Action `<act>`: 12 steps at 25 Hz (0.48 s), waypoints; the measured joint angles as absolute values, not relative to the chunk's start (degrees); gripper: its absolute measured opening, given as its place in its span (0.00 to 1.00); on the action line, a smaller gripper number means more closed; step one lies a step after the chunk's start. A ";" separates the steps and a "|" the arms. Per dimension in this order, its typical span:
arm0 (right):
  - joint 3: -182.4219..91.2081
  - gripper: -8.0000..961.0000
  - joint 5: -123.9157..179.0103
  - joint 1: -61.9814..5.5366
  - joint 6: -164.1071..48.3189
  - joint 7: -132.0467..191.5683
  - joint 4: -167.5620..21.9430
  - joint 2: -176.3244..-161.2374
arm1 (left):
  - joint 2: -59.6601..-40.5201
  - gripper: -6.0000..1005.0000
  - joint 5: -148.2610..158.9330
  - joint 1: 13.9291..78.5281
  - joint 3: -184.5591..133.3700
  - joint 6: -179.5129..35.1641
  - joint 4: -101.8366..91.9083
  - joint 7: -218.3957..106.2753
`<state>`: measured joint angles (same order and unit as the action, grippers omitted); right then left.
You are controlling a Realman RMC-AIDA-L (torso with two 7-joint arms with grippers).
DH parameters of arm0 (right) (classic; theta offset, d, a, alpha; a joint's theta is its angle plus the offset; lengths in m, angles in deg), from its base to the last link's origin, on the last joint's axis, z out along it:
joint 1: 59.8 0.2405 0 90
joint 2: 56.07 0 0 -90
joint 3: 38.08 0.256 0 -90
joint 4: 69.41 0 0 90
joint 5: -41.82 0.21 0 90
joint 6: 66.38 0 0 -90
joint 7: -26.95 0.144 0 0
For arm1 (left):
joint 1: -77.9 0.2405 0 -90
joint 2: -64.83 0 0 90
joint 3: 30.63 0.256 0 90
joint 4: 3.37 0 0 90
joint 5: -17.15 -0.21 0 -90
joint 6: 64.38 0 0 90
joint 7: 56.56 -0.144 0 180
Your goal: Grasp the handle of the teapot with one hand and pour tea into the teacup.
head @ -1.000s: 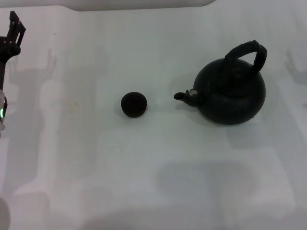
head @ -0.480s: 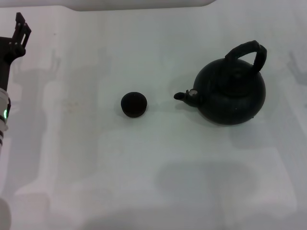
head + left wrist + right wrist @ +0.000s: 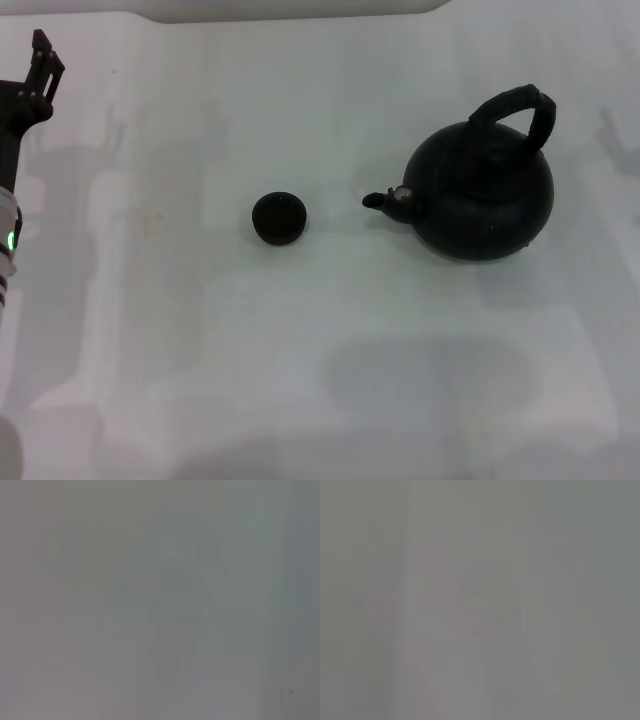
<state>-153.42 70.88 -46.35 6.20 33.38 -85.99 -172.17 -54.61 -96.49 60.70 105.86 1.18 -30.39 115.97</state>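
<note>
We see the teapot [image 3: 483,190] sitting upright at the right of the frame, its handle [image 3: 516,112] arching over the top, spout pointing left toward the teacup [image 3: 279,218], which sits apart at centre. The left gripper [image 3: 40,62] hangs at the upper left edge, well away from both; it's open. Both wrist views show only blank grey.

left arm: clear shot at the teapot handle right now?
Probably not easily. The left gripper sits at the table's far left; the handle is far right, with the teacup and teapot body between.
</note>
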 joint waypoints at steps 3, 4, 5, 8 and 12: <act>-153.42 0.91 70.86 -46.47 6.21 33.41 -85.93 -172.17 | -54.61 0.88 -96.50 60.77 105.96 1.18 -30.37 115.97; -153.42 0.91 70.82 -46.56 6.26 33.41 -85.92 -172.17 | -54.61 0.88 -96.50 60.81 106.20 1.18 -30.36 115.97; -153.42 0.91 70.77 -46.69 6.40 33.41 -85.89 -172.17 | -54.61 0.88 -96.50 60.82 106.29 1.18 -30.36 115.97; -153.42 0.91 70.78 -46.96 6.78 33.38 -85.84 -172.17 | -54.62 0.88 -96.47 60.93 106.55 1.18 -30.35 115.97; -153.35 0.91 70.79 -46.95 6.68 33.36 -85.84 -172.17 | -54.62 0.88 -96.47 61.18 106.58 1.18 -30.35 115.97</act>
